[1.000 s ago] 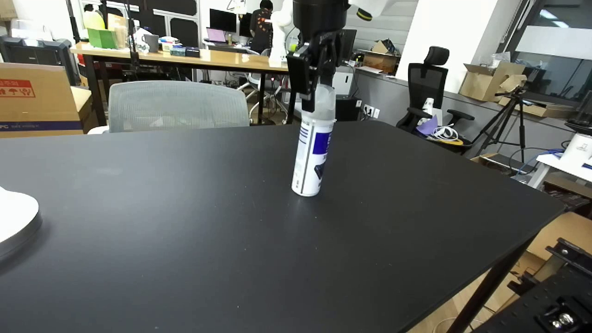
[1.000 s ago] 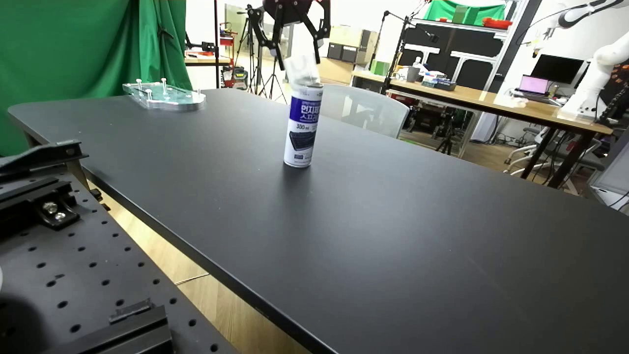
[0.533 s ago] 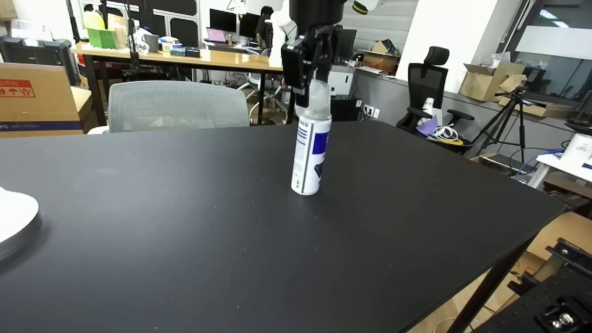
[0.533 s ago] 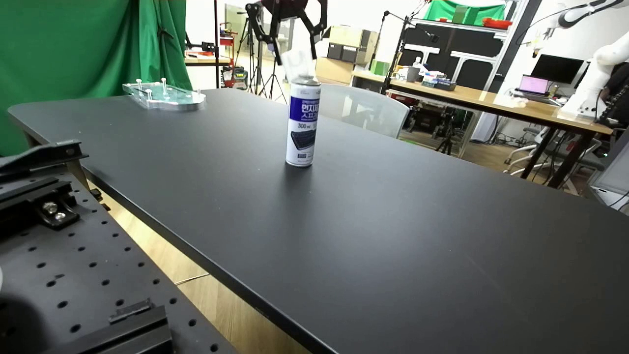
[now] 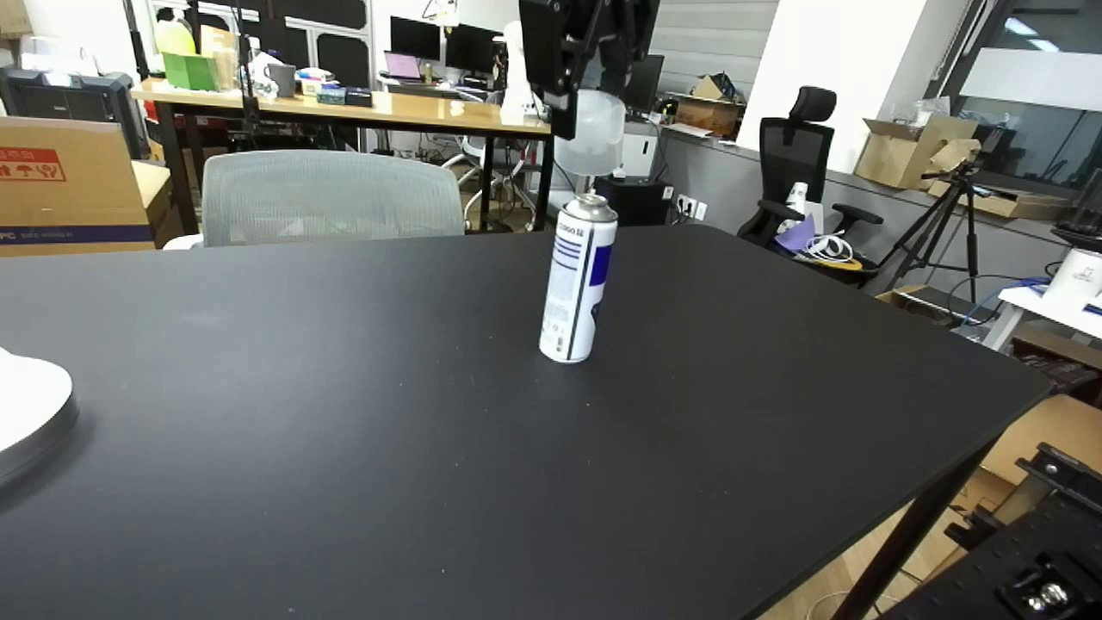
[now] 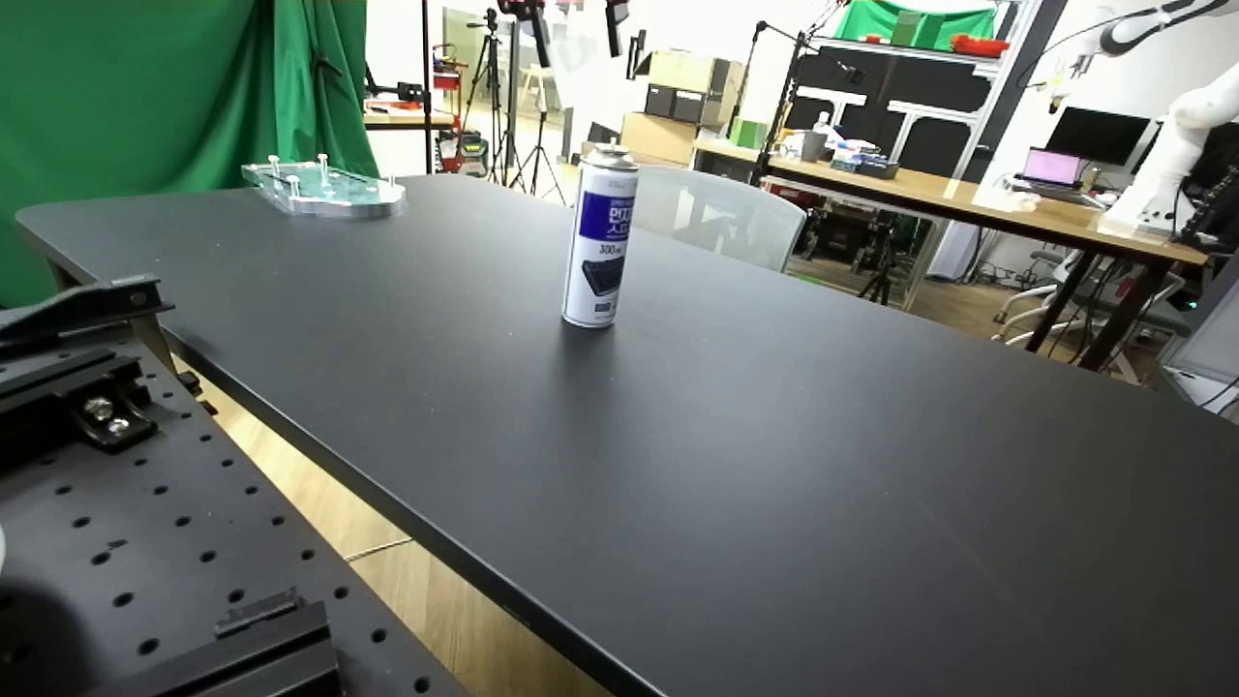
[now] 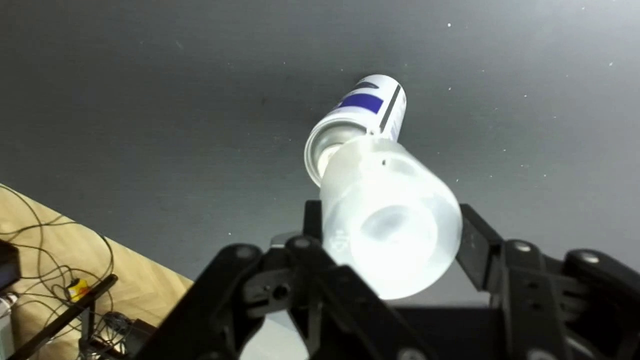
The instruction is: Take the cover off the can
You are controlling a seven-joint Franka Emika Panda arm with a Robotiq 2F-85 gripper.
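My gripper (image 7: pixel 392 225) is shut on the cover (image 7: pixel 395 220), a translucent whitish plastic cap, with a finger on each side of it. In an exterior view the cover (image 5: pixel 592 133) hangs from the gripper above the can, with a gap between them. In an exterior view the fingers (image 6: pixel 541 44) are at the top edge, and the cover is hard to make out against the bright background. The can (image 5: pixel 572 280) stands upright on the black table, its silvery shoulder and small nozzle bare. It also shows in an exterior view (image 6: pixel 592 252) and beyond the cover in the wrist view (image 7: pixel 370 105).
The black table (image 5: pixel 344 430) carries a white rounded object (image 5: pixel 30 400) at its side. In an exterior view a clear plate with posts (image 6: pixel 324 194) lies at the far end. A grey chair (image 5: pixel 331 198) stands behind the table, and a perforated black bench (image 6: pixel 213 561) stands beside it.
The gripper has risen and lifted the cover off the can's top. The can's shoulder and nozzle now show. The can stays on the table almost in the same place.
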